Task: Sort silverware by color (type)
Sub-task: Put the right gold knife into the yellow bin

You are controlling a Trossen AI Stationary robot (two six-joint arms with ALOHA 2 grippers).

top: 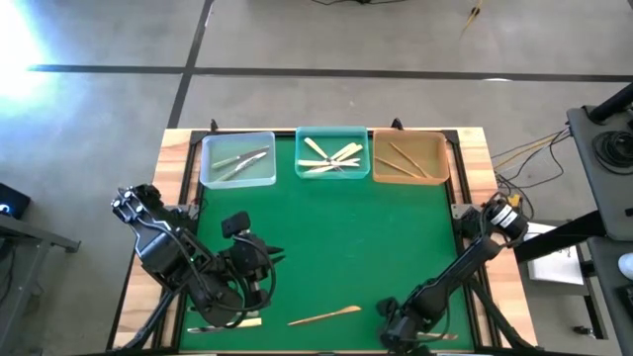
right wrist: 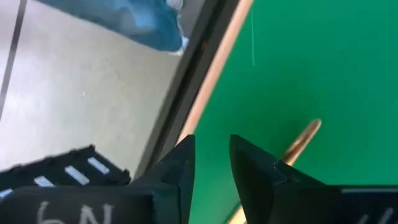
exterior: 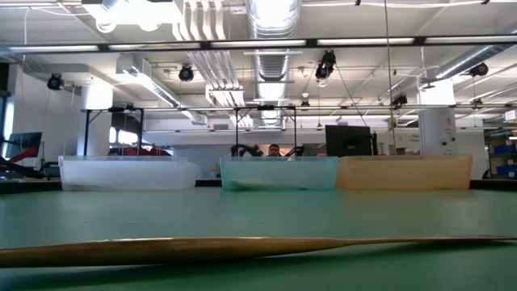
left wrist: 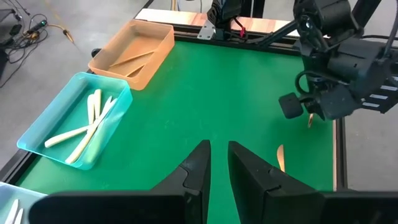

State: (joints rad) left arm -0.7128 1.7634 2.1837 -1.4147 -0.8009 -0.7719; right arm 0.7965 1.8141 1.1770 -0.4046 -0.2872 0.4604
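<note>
Three trays line the far edge: clear (top: 237, 159), teal (top: 332, 156) and tan (top: 409, 158) (each holding a few utensils). One wooden utensil (top: 324, 316) lies by the near edge, between the left gripper (top: 259, 259) and right gripper (top: 393, 326), both empty, fingers slightly parted.

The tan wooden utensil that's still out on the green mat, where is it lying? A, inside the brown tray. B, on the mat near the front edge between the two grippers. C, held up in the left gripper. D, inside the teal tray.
B: the tan wooden utensil lies flat on the bare green mat, between the left gripper and the right gripper, far from the brown tray.
</note>
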